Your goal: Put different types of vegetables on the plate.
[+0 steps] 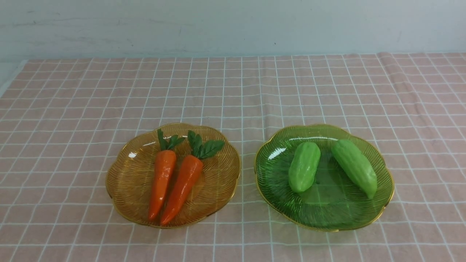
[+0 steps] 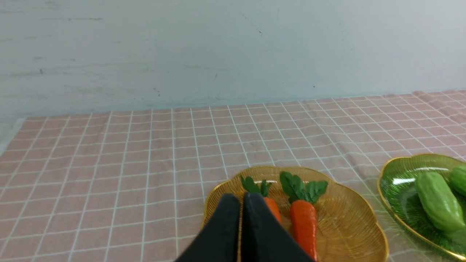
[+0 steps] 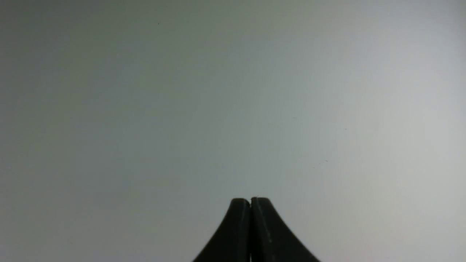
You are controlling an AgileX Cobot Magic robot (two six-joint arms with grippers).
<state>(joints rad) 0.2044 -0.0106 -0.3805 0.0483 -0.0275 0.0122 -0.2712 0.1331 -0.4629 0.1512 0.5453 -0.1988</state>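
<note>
Both carrots lie side by side on the amber plate, leafy tops away from the robot, tips toward it; both gourds sit on the green plate, near each other but apart; left tool clenched and empty, hovering high up, well away from the carrots, their long axes running roughly straight ahead of it; right tool clenched too, facing only blank wall; I'd judge the left arm nearer the carrots.
</note>
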